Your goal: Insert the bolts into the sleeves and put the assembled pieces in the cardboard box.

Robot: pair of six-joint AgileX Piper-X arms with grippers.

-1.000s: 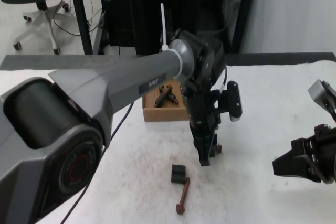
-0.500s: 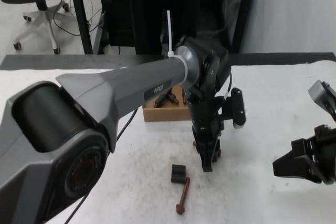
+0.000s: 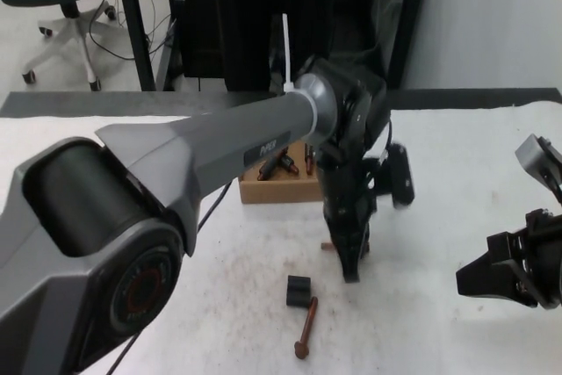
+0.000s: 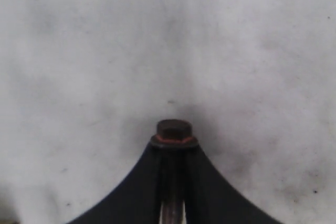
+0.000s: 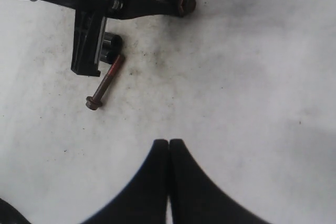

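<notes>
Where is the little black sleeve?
In the high view, the sleeve sits mid-bench by the loose bolt, left of the left gripper, nearer than the box.

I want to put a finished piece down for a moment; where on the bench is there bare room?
Bare bench lies between the left tool, shut on a bolt, and the right tool. It is crowded near the sleeve, the loose bolt and the cardboard box.
</notes>
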